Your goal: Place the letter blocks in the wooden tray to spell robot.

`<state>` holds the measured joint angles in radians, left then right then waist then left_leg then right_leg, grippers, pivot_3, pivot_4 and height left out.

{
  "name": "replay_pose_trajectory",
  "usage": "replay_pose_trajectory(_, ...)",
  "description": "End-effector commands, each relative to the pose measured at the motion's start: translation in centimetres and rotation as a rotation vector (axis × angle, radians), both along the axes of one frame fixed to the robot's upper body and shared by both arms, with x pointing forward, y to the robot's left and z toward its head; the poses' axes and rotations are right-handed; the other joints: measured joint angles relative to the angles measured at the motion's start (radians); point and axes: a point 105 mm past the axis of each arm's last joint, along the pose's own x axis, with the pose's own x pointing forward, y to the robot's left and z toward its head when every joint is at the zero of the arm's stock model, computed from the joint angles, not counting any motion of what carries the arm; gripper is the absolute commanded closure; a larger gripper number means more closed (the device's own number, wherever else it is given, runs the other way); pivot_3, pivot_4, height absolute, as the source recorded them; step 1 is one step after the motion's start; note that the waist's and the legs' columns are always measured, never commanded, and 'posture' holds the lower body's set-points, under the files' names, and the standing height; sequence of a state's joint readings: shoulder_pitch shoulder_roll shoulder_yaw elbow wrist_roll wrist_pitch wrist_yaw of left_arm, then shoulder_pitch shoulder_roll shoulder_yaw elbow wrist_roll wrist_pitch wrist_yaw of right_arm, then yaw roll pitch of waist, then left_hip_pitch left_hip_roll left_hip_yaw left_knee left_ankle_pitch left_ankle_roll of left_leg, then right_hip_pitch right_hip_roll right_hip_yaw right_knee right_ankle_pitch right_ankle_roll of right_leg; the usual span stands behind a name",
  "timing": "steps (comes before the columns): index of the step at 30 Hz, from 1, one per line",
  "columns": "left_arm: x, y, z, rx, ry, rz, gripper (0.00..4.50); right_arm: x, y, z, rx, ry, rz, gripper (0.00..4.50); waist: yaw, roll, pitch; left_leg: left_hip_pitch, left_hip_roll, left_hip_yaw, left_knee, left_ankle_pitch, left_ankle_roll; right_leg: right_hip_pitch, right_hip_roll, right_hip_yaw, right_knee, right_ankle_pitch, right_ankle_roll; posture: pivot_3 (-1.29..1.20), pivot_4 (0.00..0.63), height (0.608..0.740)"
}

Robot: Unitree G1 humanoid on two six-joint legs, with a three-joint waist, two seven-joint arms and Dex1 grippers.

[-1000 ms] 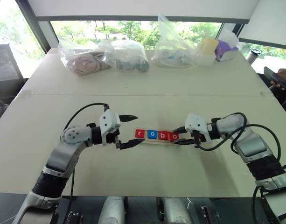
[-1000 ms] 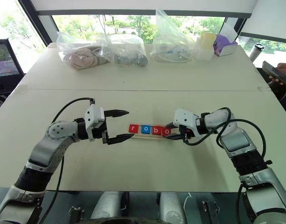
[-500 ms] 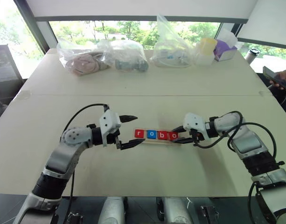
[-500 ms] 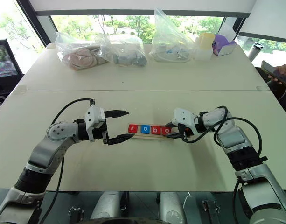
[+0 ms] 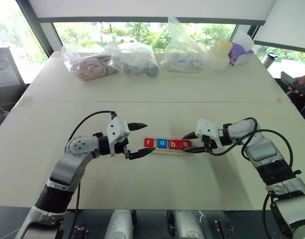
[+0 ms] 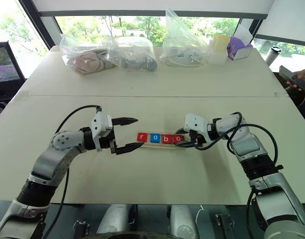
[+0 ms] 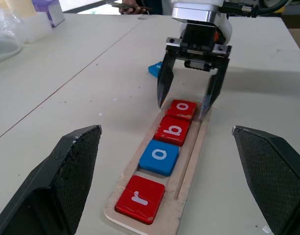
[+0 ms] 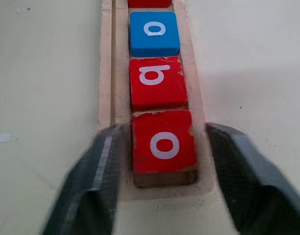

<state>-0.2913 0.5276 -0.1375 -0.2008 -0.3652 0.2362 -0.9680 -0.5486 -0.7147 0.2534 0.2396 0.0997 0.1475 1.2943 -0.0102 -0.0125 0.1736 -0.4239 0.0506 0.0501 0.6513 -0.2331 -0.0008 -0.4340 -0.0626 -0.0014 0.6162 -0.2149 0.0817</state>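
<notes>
The wooden tray (image 7: 191, 161) lies at the table's middle with letter blocks in a row: red r (image 7: 140, 199), blue o (image 7: 159, 156), red b (image 7: 173, 129) and red o (image 8: 164, 142). My right gripper (image 7: 182, 108) is open at the tray's right end, one finger on each side of the red o, which rests flat in the tray. A blue block (image 7: 153, 70) lies on the table behind that gripper, its letter hidden. At the tray's left end my left gripper (image 5: 148, 138) is open and holds nothing.
Several clear plastic bags (image 5: 137, 59) line the table's far edge, with a yellow-lidded container (image 5: 219, 54) and a purple box (image 5: 240, 52) beside them. A person's hand with a phone (image 5: 296, 82) shows at the right edge.
My right gripper was shut at the tray's right end and has opened, with the red o lying in the tray between its fingers. The left arm has not moved.
</notes>
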Motion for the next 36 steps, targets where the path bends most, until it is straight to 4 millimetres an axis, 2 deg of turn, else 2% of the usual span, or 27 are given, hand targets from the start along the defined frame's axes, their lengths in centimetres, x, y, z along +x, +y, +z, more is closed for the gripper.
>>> replay_pose_trajectory(1,-0.3,-0.3,1.0,-0.015,-0.043,-0.010,0.00,0.1,0.5,1.3,0.016,-0.031,0.022,0.06,0.000,0.000,0.000,0.000,0.000,0.000,0.000,0.000,0.000,0.000,0.000,0.000,0.000,0.000,0.000,0.00,0.150,0.740)
replay_pose_trajectory(6,-0.2,-0.4,1.0,-0.017,-0.043,-0.009,0.00,0.8,0.2,2.1,0.027,-0.061,-0.012,0.06,0.000,0.000,0.000,0.000,0.000,0.000,0.000,0.000,0.000,0.000,0.000,0.000,0.000,0.000,0.000,0.00,0.150,0.740)
replay_pose_trajectory(9,-0.2,-0.4,1.0,-0.018,-0.043,-0.010,0.00,1.8,-0.9,2.9,0.026,-0.102,-0.067,0.06,0.000,0.000,0.000,0.000,0.000,0.000,0.000,0.000,0.000,0.000,0.000,0.000,0.001,0.000,0.000,0.00,0.150,0.740)
replay_pose_trajectory(14,-0.2,-0.4,1.0,-0.017,-0.043,-0.012,0.00,2.4,-2.8,3.4,0.004,-0.129,-0.124,0.06,0.002,0.000,0.000,0.000,0.000,0.000,0.000,0.000,0.000,0.000,0.000,0.000,0.001,0.000,0.000,0.00,0.150,0.740)
replay_pose_trajectory(21,-0.2,-0.2,1.1,-0.013,-0.043,-0.019,0.00,2.7,-3.8,3.2,-0.014,-0.144,-0.154,0.06,-0.001,0.000,0.000,0.000,0.000,0.000,0.000,0.000,0.000,0.000,0.000,0.000,0.001,0.000,0.000,0.00,0.150,0.740)
replay_pose_trajectory(36,-0.4,0.9,1.6,0.022,-0.048,-0.040,0.00,2.9,-3.3,2.0,-0.021,-0.148,-0.147,0.06,-0.001,0.000,0.000,0.001,0.000,0.000,0.000,0.000,0.000,0.000,0.000,0.000,0.001,0.000,0.000,0.00,0.150,0.740)
